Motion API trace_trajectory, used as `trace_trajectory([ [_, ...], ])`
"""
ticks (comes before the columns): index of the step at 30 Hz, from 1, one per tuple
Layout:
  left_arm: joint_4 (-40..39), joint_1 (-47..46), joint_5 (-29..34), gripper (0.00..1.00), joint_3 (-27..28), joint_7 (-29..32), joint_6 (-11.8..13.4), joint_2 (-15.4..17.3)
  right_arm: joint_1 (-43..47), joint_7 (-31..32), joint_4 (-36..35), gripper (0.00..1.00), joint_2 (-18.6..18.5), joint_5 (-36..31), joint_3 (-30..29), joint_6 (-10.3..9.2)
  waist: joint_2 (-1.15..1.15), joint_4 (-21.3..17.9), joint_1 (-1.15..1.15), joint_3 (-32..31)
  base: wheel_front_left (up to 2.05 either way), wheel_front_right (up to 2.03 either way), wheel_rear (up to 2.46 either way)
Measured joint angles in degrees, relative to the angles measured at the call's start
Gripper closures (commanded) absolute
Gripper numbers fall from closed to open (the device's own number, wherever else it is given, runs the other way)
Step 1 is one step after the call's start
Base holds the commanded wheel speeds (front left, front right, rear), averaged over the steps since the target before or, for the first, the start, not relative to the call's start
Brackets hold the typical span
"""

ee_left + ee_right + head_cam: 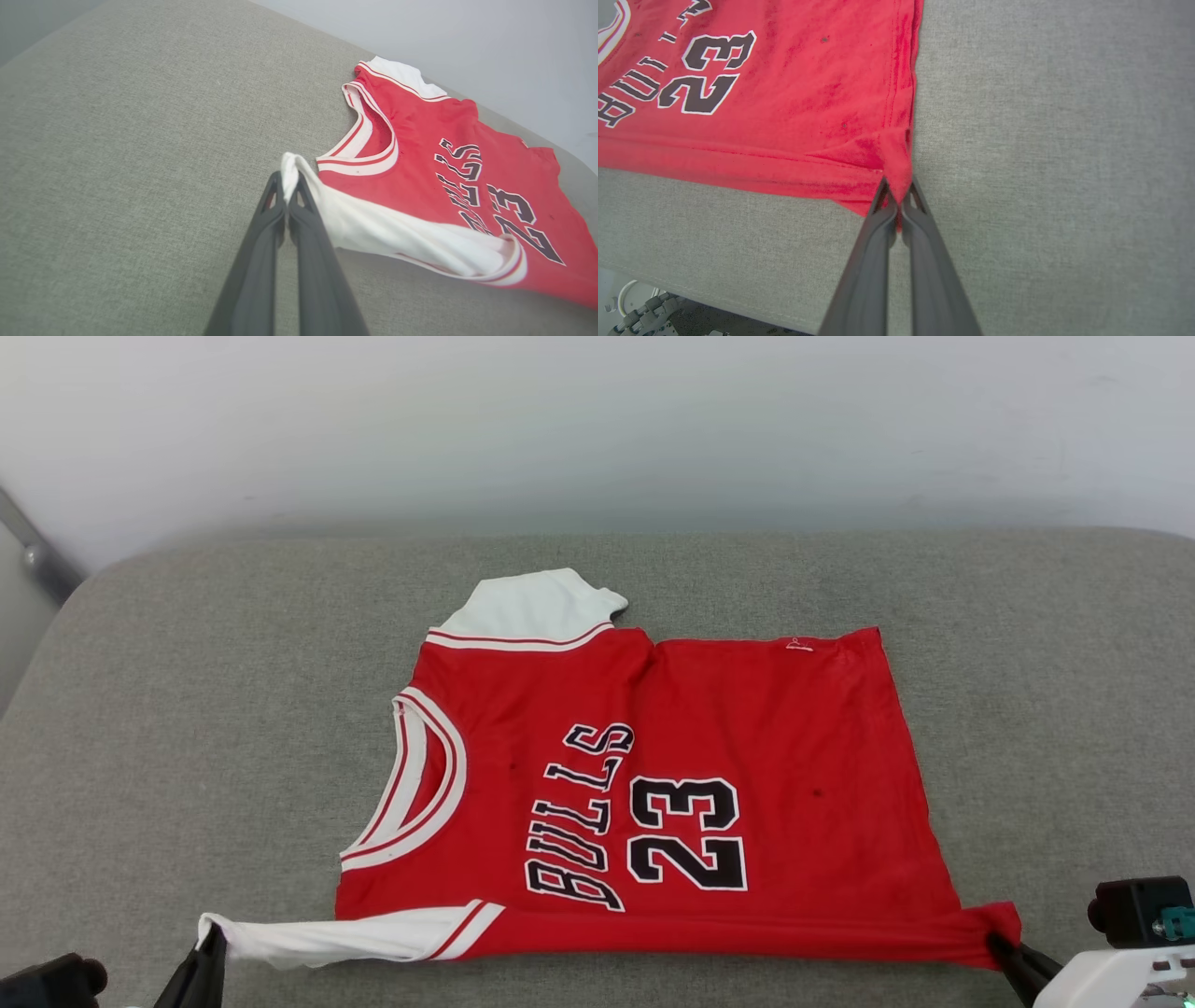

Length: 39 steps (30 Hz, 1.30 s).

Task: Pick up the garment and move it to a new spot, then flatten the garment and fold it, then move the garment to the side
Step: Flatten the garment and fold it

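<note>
Head view, garment [672, 775]: red jersey, flat on the grey cushion [187, 709] at frame centre, collar [420, 784] toward 9 o'clock, hem toward 3 o'clock.
Head view, print: BULLS lettering [577, 821] and number 23 [686, 831], sideways, mid-body.
Head view, far sleeve [532, 607]: white, sticks out at the garment's 12 o'clock edge.
Head view, near sleeve [345, 933]: white with red stripes, stretches toward 7 o'clock.
Head view, left gripper [217, 941]: 7 o'clock of frame, clenched on the near sleeve's tip.
Head view, right gripper [999, 947]: 5 o'clock of frame, dark fingers clamped on the hem corner [1004, 919], pale forearm behind it.
Head view, near edge: runs straight from one gripper to the other.
Head view, wall [597, 429]: pale, at 12 o'clock beyond the cushion.
Left wrist view, left gripper: fingers rise from 6 o'clock and meet at centre, white cloth of the near sleeve pinched between the tips.
Left wrist view, near sleeve: runs from the tips toward 4 o'clock, shadow on the cushion beneath it.
Left wrist view, garment: at 3 o'clock, collar facing the gripper, print toward 4 o'clock, far sleeve at 1 o'clock.
Right wrist view, right gripper: fingers from 6 o'clock, tips just below centre, closed on red cloth.
Right wrist view, hem corner: bunched between the tips.
Right wrist view, garment: at 10 o'clock, hem runs from 12 o'clock down to the tips, number 23 at 10 o'clock.
Right wrist view, cushion: bare grey at 3 o'clock, front edge at 7 o'clock, blurred clutter below it.
</note>
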Motion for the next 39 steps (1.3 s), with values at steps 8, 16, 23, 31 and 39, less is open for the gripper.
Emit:
trace_trajectory([
  [8,1.5,-9.7,2.5,1.0,-3.8,2.0,-0.7,-1.6,-6.9,1.3,2.3,1.0,1.5,-2.1,1.3,-0.02,0.0,-0.3,0.02,0.9,0.0,0.0,0.0],
  [16,10.0,-22.7,4.6,1.0,-7.6,2.1,-5.6,-5.1,-17.9,-0.4,11.2,1.0,0.1,-2.6,4.8,-0.04,0.0,0.1,0.03,5.5,0.0,0.0,0.0],
  [23,17.7,-28.2,5.5,1.0,-10.8,3.1,-8.6,-7.9,-23.3,-3.8,18.6,0.93,-0.1,-2.7,7.2,-0.05,0.0,0.5,0.04,9.4,0.0,0.0,0.0],
  [31,25.6,-31.6,4.5,0.0,-12.3,3.8,-11.7,-10.1,-25.8,-11.5,24.1,0.0,0.6,-2.3,8.7,-0.03,0.0,0.3,0.03,10.9,0.0,0.0,0.0],
  [39,28.1,-32.0,3.9,0.0,-11.6,3.4,-12.6,-9.2,-22.3,-27.1,19.8,0.0,-0.4,-2.1,8.8,-0.05,0.0,0.2,0.03,7.2,0.0,0.0,0.0],
])
